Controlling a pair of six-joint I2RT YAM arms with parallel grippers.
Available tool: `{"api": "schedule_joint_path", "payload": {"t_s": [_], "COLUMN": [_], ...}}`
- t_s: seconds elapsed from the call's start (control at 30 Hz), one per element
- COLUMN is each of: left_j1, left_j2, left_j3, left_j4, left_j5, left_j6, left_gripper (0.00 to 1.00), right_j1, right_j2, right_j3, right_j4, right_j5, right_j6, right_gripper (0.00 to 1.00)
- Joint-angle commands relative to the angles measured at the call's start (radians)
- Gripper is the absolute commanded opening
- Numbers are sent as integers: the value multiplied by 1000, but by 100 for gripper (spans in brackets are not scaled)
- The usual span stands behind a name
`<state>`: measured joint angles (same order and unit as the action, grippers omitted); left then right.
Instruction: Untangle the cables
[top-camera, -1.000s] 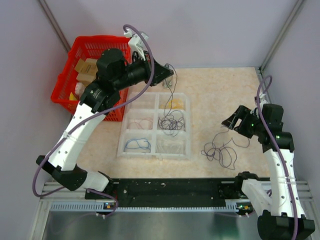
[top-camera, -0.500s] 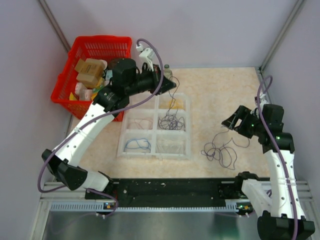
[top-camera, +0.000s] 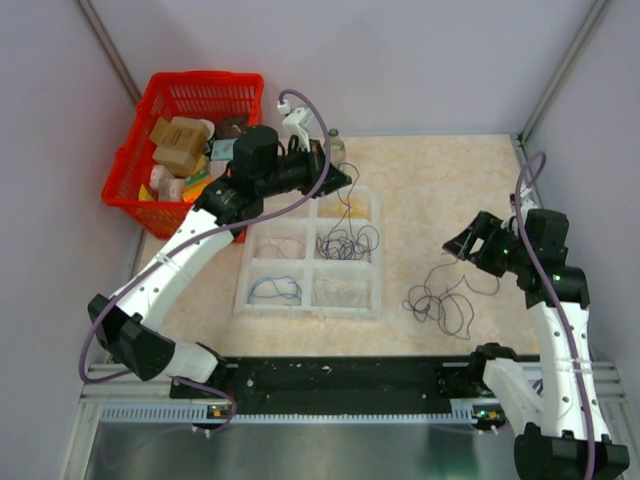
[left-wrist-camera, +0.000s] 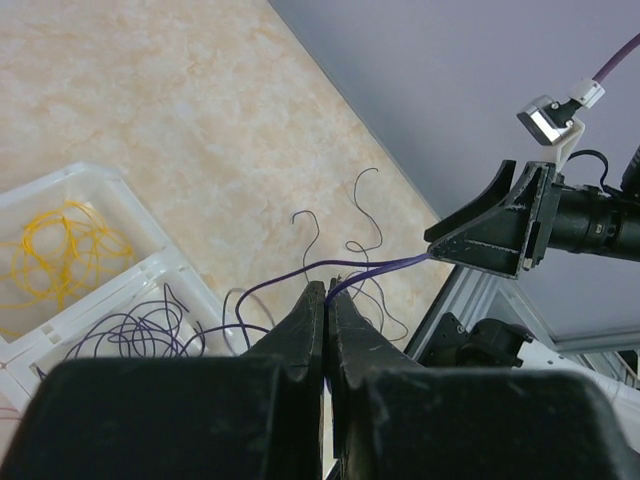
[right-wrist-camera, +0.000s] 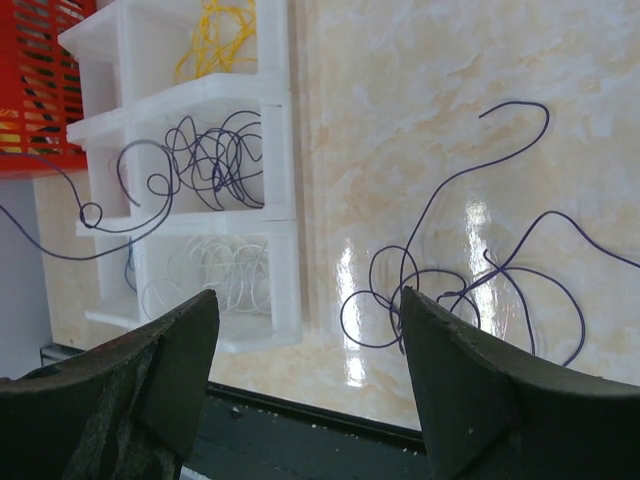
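Note:
My left gripper (top-camera: 343, 178) is shut on one dark purple cable (top-camera: 347, 207) and holds it above the white divided tray (top-camera: 378, 258). The cable hangs into the compartment holding purple cables (top-camera: 345, 242). In the left wrist view the left gripper (left-wrist-camera: 327, 290) pinches the purple cable (left-wrist-camera: 375, 266) at its tips. My right gripper (top-camera: 463, 245) is open and empty, above and just behind the loose purple tangle (top-camera: 440, 297) on the table. In the right wrist view the right gripper (right-wrist-camera: 308, 297) stands wide open over that tangle (right-wrist-camera: 450, 290).
Other tray compartments hold yellow (top-camera: 356, 207), pink (top-camera: 280, 246), blue (top-camera: 274, 290) and white (top-camera: 340, 291) cables. A red basket (top-camera: 125, 168) with boxes stands at the back left. A small jar (top-camera: 335, 141) sits behind the left gripper. A black rail (top-camera: 340, 375) runs along the front edge.
My left arm has moved down and brought its gripper nearer over the tray, with the purple cable still in it. The right arm has not moved.

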<state>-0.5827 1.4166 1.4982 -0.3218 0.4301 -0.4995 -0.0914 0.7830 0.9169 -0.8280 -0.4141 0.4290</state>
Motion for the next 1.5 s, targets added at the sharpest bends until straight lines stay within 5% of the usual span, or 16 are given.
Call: {"api": "schedule_joint_path", "payload": {"t_s": [0.0,0.33,0.83,1.0,1.13,1.37,1.47], "left_j1": [7,-9,-106,-106,-112,-111,-111], "left_j2": [36,65,252,335,236,75,12], "left_j3": [25,-263,-337,-286,-322,-274,-270], "left_j4": [73,161,49,-26,0,-54,-60], "left_j5": [-11,-194,-416,-470,-479,-435,-380], "left_j6": [19,127,96,95,87,85,82], "left_gripper": [0,0,0,20,45,62,64], "right_j1": [7,7,7,28,147,369,390], "right_j2": [-39,-47,-33,-36,-5,287,401], "right_j3": [-3,-44,-116,-157,-249,-233,-228], "right_j4": [33,33,33,96,309,637,768], "right_j5": [-14,-23,2,-9,-49,-37,-69], "right_j6": [8,27,97,137,264,382,464], "right_gripper": [73,73,69,69,69,67,54]}}
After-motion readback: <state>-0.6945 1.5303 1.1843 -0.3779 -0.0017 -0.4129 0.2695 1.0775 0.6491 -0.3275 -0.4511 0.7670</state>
